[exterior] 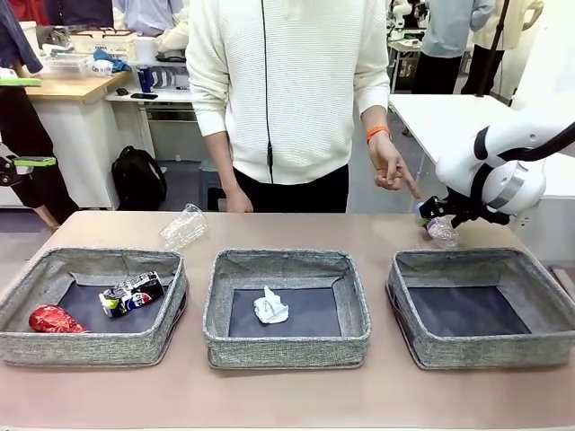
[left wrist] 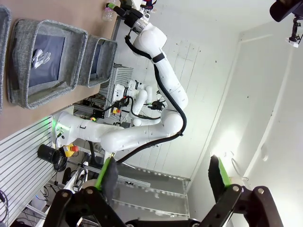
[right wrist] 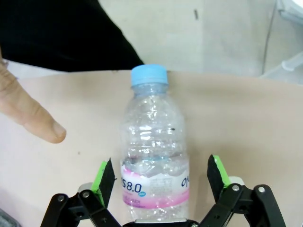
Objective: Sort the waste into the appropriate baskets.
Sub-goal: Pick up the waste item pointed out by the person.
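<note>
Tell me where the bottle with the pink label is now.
In the front view the bottle lies on the table at its right side, just behind the right basket, inside the open right claw.

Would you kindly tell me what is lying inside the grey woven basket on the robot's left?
A crushed red can and a dark multicoloured can lie on its dark flat bottom. The basket's near wall hides the floor's front strip.

Robotics lab; cluttered workbenches [exterior: 67, 88] at ten o'clock; white table [exterior: 440, 112] at two o'clock; white robot arm [exterior: 503, 166] at three o'clock.
</note>
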Robot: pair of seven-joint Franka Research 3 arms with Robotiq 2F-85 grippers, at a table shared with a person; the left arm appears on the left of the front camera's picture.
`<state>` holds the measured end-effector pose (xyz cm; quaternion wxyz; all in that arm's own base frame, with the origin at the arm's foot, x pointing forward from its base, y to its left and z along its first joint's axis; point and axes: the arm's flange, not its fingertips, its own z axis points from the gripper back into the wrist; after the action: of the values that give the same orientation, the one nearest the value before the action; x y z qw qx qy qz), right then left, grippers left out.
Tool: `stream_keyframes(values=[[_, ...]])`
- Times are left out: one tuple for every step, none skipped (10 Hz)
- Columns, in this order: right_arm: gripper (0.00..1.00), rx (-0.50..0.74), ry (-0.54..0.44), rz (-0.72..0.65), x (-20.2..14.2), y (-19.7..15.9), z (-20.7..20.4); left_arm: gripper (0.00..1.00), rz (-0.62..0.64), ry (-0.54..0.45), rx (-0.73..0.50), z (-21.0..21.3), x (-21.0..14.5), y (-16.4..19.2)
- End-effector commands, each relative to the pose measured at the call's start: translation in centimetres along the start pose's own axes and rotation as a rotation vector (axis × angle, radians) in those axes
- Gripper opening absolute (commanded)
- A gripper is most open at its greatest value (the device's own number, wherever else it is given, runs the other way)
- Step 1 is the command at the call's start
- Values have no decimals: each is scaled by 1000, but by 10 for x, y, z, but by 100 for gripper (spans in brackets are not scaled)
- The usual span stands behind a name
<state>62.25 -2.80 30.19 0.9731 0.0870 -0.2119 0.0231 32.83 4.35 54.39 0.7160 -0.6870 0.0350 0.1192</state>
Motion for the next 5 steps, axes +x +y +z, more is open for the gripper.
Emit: stream_keyframes(values=[[100,13,-12,17,0,-4,0,100,-23,7,-17,-1,0,-2],[40,10,-4,13,-1,-5,0,100,-23,7,-17,-1,0,-2],[40,0,0,11,-1,-6,0,100,-23,7,-17,-1,0,-2],[0,0,0,9,-1,-6,0,100,-23,7,-17,-1,0,-2],[35,2,-1,10,-2,-6,0,100,-23,7,-17,-1,0,-2]])
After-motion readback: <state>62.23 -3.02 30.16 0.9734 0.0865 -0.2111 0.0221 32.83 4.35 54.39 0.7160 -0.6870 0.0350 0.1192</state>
